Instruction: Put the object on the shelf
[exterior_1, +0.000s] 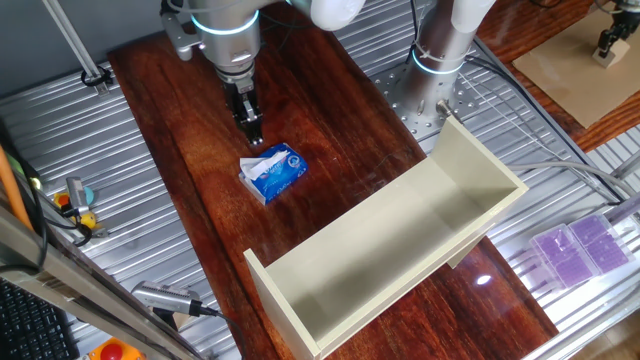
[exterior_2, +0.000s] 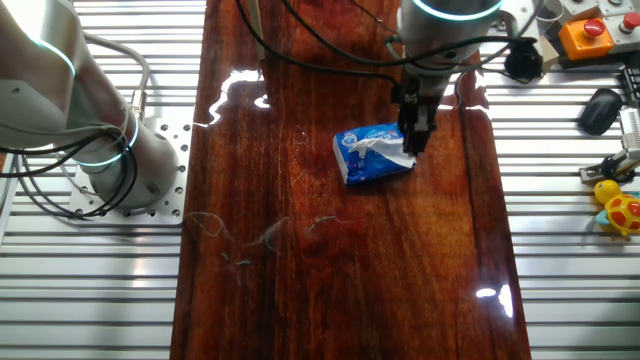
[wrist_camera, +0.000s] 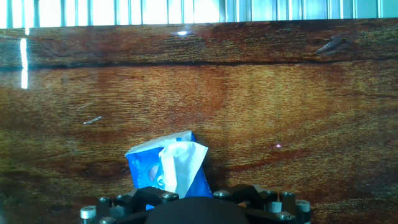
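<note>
Hand view: I see tissue pack on wood table, well below gripper. Jaws holding nothing; poor angle, so unsure whether open or closed. Risk: fingers pinch only loose tissue, sheet pulls out, pack stays. Shelf well right, nearer camera.

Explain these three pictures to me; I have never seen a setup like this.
A robot arm stands over a wooden table. Two pictures come from fixed cameras on different sides; the third looks along the arm's hand. The gripper at its tip has two fingers, here held well above a blue-and-white tissue pack lying on the wood. The fingers do not pinch the white tissue. Nearby sits a long cream shelf, where the pack should go. Purple boxes lie off the wood.
</note>
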